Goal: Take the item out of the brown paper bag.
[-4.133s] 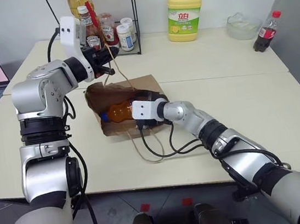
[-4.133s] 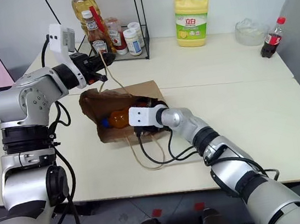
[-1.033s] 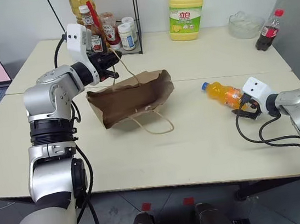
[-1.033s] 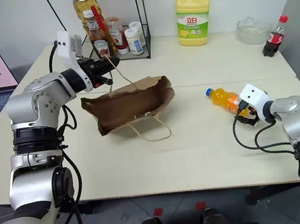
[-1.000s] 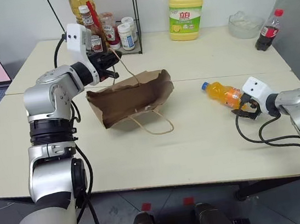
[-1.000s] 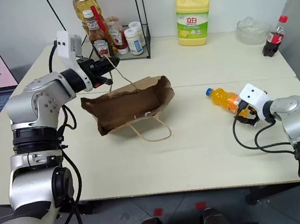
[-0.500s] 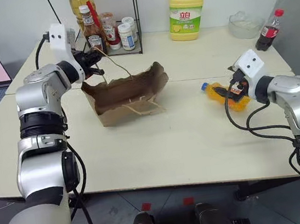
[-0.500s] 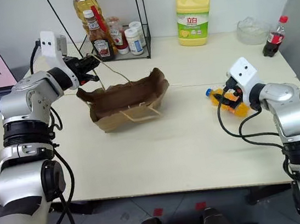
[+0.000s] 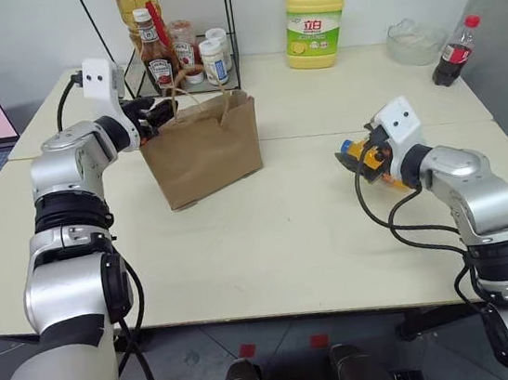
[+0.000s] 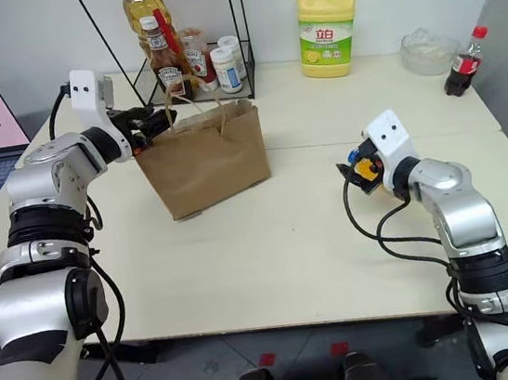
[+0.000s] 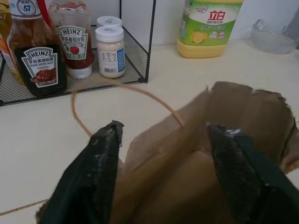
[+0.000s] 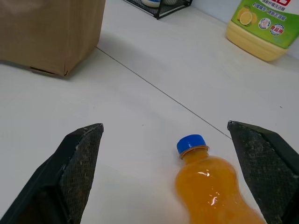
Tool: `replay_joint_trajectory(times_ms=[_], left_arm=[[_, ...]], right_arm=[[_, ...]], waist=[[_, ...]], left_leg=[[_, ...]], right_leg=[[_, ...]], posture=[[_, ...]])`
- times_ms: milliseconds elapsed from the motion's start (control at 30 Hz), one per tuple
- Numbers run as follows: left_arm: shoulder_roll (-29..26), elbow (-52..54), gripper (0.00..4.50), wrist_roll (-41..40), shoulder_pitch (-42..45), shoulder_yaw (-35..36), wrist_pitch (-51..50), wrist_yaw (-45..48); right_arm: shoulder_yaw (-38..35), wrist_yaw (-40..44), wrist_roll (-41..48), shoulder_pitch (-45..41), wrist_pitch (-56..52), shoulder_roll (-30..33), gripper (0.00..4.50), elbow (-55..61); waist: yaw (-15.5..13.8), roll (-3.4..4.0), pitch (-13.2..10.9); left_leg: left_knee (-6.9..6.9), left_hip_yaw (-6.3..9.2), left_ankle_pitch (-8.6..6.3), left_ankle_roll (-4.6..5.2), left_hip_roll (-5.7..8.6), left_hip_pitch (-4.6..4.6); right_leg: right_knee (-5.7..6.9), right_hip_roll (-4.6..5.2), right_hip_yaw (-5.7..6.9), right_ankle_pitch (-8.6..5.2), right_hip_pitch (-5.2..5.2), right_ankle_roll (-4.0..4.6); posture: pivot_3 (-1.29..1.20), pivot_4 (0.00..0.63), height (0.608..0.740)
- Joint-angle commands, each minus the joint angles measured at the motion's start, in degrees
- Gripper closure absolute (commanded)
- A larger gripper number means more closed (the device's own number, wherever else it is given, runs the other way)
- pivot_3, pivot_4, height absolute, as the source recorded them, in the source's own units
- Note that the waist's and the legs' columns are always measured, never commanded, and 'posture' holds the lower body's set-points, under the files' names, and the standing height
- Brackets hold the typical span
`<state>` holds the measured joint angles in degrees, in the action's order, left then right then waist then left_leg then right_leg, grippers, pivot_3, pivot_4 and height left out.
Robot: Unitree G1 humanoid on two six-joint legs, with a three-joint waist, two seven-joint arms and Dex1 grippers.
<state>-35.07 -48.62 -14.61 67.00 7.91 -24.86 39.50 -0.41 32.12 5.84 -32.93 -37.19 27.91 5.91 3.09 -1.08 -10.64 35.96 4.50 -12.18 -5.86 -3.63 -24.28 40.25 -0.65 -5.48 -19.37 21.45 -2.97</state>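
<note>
Two claws stand wide: right claw (image 12: 173, 172) straddles the freed orange soda bottle (image 12: 212, 186) lying on the tabletop (image 9: 307, 239); left claw (image 11: 163, 154) flanks the upright brown paper bag (image 9: 202, 150). A nudge could roll the bottle or topple the bag.

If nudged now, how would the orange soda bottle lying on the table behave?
The orange soda bottle lies on its side on the smooth table, so it would probably roll. It looks nearly full, so likely heavy for its size. Its rounded, glossy plastic may slip between open fingers.
</note>
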Motion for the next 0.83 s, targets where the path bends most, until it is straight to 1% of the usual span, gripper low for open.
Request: replay_joint_trajectory(times_ms=[33, 67, 133, 200, 300, 400, 533, 600, 700, 767, 833], left_arm=[[-2.12, 7.46, 0.2, -0.61, -0.55, 2.07, -1.01, -0.95], [-2.8, 10.61, 0.02, 0.23, -2.23, 1.52, -0.54, -1.09], [-3.68, 18.31, 0.02, 0.45, -5.99, 1.49, -1.63, -1.84], [-3.65, 26.31, 0.02, -0.95, -9.67, 3.26, -4.55, -4.07], [-2.37, 42.11, 0.02, -3.16, -18.52, 6.37, -7.72, -8.01], [0.23, 58.77, 0.02, -4.27, -29.13, 8.37, -11.51, -12.96], [5.61, 75.59, 0.02, -4.49, -42.32, 9.44, -17.13, -20.38], [7.83, 81.04, 0.02, -4.27, -47.13, 8.65, -19.53, -23.21], [14.86, 86.9, 0.02, -2.22, -59.88, 3.96, -19.37, -28.33], [17.81, 86.35, 0.02, -0.51, -64.56, 1.44, -17.24, -29.94], [19.99, 82.52, 0.02, 2.33, -67.44, -1.65, -13.44, -31.34]], right_arm=[[-1.02, -1.23, 1.12, 0.48, 0.35, -0.65, 0.0, 3.29], [-1.17, -1.79, 1.34, 1.18, 0.22, -1.37, 0.0, 4.4], [-0.98, -2.86, 1.62, 3.47, -0.05, -2.79, 0.0, 7.37], [-0.41, -3.77, 1.66, 6.27, 0.0, -3.85, 0.0, 10.33], [-0.16, -6.14, 1.56, 10.69, 0.73, -6.13, 0.0, 14.23], [0.19, -8.46, 1.86, 15.39, 0.06, -8.47, 0.0, 17.86], [1.02, -11.24, 1.42, 19.44, -0.05, -10.8, 0.0, 21.26], [1.46, -12.38, 0.98, 20.64, -0.02, -11.46, 0.0, 21.97], [1.89, -16.48, -1.37, 23.41, 0.32, -13.16, 0.0, 19.57], [1.14, -18.85, -1.99, 23.97, 0.46, -14.58, 0.0, 17.85], [1.17, -19.95, -1.71, 24.32, 0.88, -16.03, 0.0, 16.75]], waist=[[0.08, 0.0, 0.0], [0.12, 0.0, 0.0], [0.16, 0.01, 0.0], [0.14, 0.01, 0.0], [0.12, 0.01, 0.0], [-0.02, 0.01, 0.01], [-0.23, -0.01, 0.02], [-0.27, -0.02, 0.02], [-0.27, -0.01, 0.16], [-0.32, -0.06, 0.15], [-0.32, -0.08, 0.13]], left_leg=[[0.0, 0.0, 0.0, 0.0, -0.01, -0.01], [-0.01, 0.0, 0.0, -0.01, -0.01, -0.01], [-0.01, 0.0, 0.07, -0.13, -0.02, 0.0], [-0.03, 0.01, 0.1, -0.18, -0.05, 0.01], [0.02, 0.01, 0.1, -0.18, -0.05, -0.01], [0.03, 0.02, 0.1, -0.19, -0.05, 0.0], [0.07, 0.02, 0.06, -0.1, -0.05, 0.04], [0.06, 0.01, 0.0, 0.0, -0.05, 0.11], [0.06, 0.01, -0.01, 0.01, -0.05, 0.2], [0.01, -0.06, -0.03, 0.01, -0.03, 0.44], [0.01, -0.01, -0.02, 0.02, -0.06, 0.37]], right_leg=[[0.0, 0.0, 0.0, 0.0, 0.02, 0.0], [0.01, 0.0, -0.01, 0.0, 0.02, 0.0], [0.06, 0.0, -0.01, 0.0, 0.03, 0.0], [0.1, -0.01, -0.01, 0.0, 0.03, 0.0], [0.13, 0.0, -0.03, 0.0, 0.03, 0.0], [0.17, 0.0, -0.05, 0.0, 0.01, 0.0], [0.15, 0.0, -0.08, -0.01, -0.04, 0.0], [0.18, -0.01, -0.09, 0.0, -0.08, 0.0], [0.2, -0.01, -0.12, -0.01, -0.13, 0.0], [0.11, 0.01, -0.19, -0.02, -0.37, 0.01], [0.15, -0.03, -0.15, -0.02, -0.27, 0.01]], posture=[[0.0, 0.15, 0.74], [0.0, 0.15, 0.74], [0.0, 0.15, 0.74], [0.0, 0.15, 0.74], [0.0, 0.15, 0.74], [0.0, 0.15, 0.74], [0.0, 0.15, 0.74], [0.0, 0.15, 0.74], [0.0, 0.15, 0.74], [0.0, 0.15, 0.74], [0.0, 0.15, 0.74]])
